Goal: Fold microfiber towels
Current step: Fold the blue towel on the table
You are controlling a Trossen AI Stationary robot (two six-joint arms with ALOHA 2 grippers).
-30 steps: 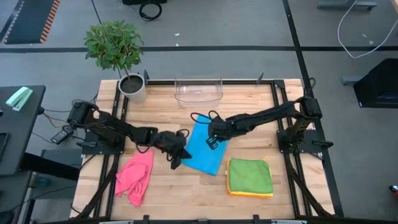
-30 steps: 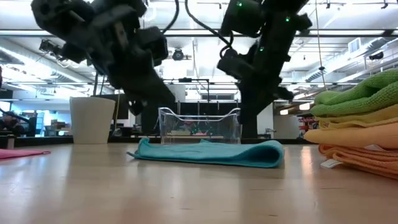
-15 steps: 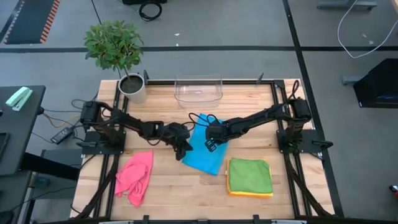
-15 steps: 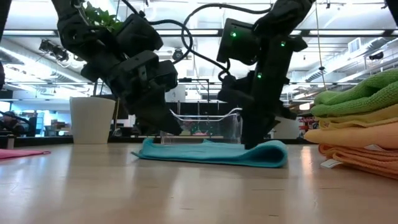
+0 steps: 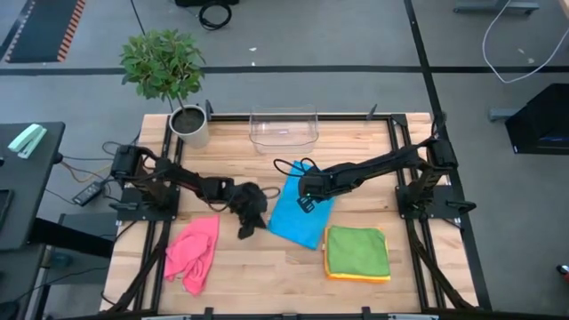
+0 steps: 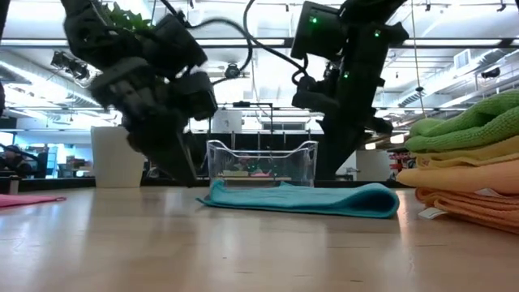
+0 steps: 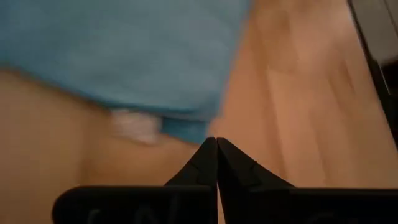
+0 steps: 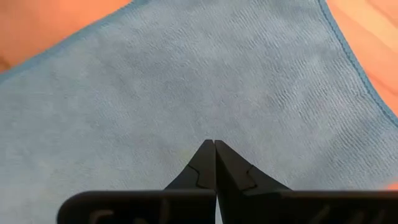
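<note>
Blue towel (image 5: 300, 212) is lying folded flat mid-bench (image 5: 240, 276), just left of the green towel (image 5: 357, 252) stack. Right hand (image 5: 306, 202) is over the blue towel's top, fingers pinched together, holding nothing. Left hand (image 5: 246, 228) sits just left of the blue towel, also closed and empty. Pink towel (image 5: 193, 252) lies crumpled further left.

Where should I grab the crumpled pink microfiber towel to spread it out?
Probably pinch the crumpled pink microfiber towel at its upper end nearest the left gripper, coming straight down. It lies bunched in a long strip, but a flat corner shows at that end.
</note>
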